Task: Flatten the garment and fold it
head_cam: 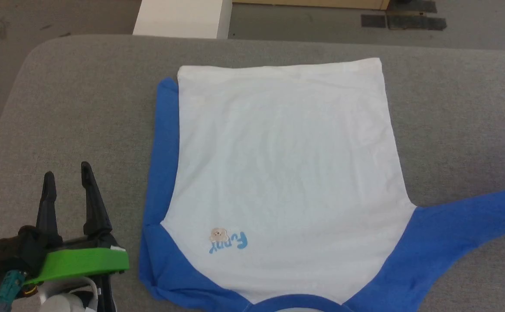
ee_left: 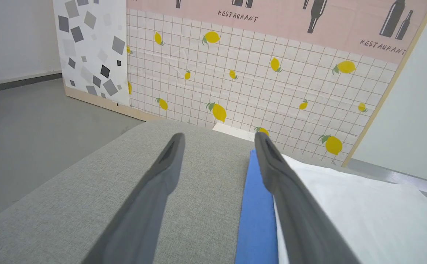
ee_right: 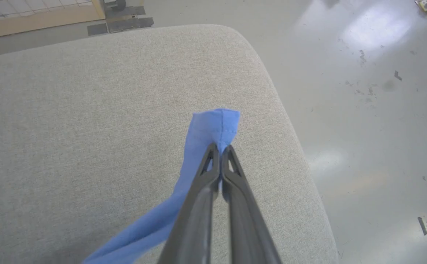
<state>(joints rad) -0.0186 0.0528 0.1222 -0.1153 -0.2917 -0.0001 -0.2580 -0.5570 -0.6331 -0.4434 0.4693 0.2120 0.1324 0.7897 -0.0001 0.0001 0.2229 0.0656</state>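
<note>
The garment (head_cam: 278,173) lies flat on the grey cushion (head_cam: 83,108), white body up, neckband at the near edge, "Funny" lettering at the lower left. Its left blue sleeve is folded in along the body's left side (ee_left: 255,212). The right blue sleeve stretches out past the right edge of the head view. My right gripper (ee_right: 220,148) is shut on the end of that sleeve (ee_right: 215,126), holding the cuff above the cushion. My left gripper (head_cam: 68,175) stands open beside the garment's left edge, nothing between its fingers (ee_left: 169,165).
The grey cushion has rounded corners, and its right edge (ee_right: 294,146) drops to a glossy floor. A white block (head_cam: 183,17) stands behind the cushion. A lemon-patterned panel (ee_left: 253,73) rises beyond the far edge.
</note>
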